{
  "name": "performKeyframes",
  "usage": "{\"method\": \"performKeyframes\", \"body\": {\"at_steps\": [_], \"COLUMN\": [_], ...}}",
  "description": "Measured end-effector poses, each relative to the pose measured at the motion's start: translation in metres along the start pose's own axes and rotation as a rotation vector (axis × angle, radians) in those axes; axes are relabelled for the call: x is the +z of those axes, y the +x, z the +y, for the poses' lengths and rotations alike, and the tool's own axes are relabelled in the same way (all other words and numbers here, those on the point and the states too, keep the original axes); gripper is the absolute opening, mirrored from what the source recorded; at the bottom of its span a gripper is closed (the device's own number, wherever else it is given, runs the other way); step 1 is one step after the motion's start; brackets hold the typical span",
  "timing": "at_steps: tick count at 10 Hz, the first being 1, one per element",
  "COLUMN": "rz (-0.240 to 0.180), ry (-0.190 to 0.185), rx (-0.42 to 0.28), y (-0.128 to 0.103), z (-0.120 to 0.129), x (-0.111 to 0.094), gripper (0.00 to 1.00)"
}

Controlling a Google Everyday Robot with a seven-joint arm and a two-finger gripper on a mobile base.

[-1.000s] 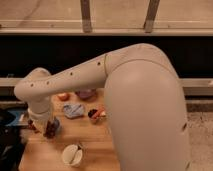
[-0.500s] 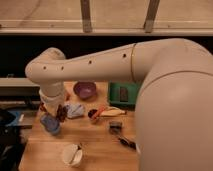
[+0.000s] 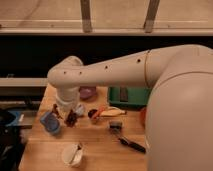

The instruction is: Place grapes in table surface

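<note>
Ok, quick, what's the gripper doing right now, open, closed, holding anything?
Gripper: closed, well above the table surface, on the grapes.

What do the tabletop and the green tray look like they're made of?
Table surface: wood, butcher-block, matte light brown with visible strips. Green tray: probably plastic, uniform smooth colour; hard to confirm. The gripper is well above the table's left, by the grapes.
</note>
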Motion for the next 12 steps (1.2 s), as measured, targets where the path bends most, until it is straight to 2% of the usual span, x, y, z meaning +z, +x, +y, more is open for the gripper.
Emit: {"method": "performKeyframes", "body": {"at_steps": [2, 4, 7, 8, 12], "rz": [0.021, 0.038, 0.049, 0.049, 0.044], "ry": [-0.041, -0.082, -0.147, -0.165, -0.216], "rx": [0.061, 0.126, 0.185, 0.195, 0.205], "y": [0.021, 0.044, 0.064, 0.068, 0.068], "z": [-0.01, -0.02, -0.026, -0.028, -0.031], "x": [0.031, 0.053, 0.084, 0.094, 0.123], "gripper": [0.0, 0.0, 0.01, 0.06, 0.46]}}
